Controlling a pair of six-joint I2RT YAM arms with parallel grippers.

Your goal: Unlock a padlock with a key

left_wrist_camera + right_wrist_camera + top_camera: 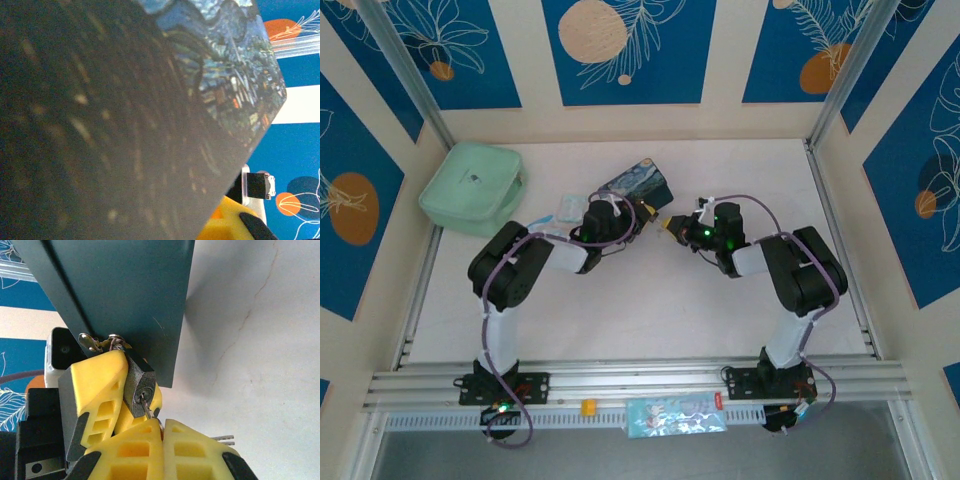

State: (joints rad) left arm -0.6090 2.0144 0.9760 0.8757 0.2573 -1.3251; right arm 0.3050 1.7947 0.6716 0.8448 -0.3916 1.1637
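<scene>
One small dark padlock (140, 382) hangs at the lower edge of the blue painted tin (115, 285), its thin shackle reaching up to a brass hasp (94, 342) on the tin's side. The keyhole face is turned toward your right wrist camera. The thin pale key (146, 409) stands in the keyhole with only its shaft showing.

Your right hand (161, 426) is closed on the key, its yellow fingertips pressed together around the hidden head. Your left hand (650, 220) is clamped on the padlock. One of its yellow fingers (100, 390) lies flat against the lock's left side, and the other peeks out behind the right side.

From above, you can see the two hands meeting tip to tip near the middle of the desk (650, 310), just in front of the tin and near its corner. The tin's painted face sits very close to your left wrist camera.

A clear-blue packet (568, 209) lies just left of the tin, beside your left arm. A pale green pouch (472, 188) rests at the far left of the desk. On the near rail lie another packet (675, 415) and a small yellow block (588, 406).
</scene>
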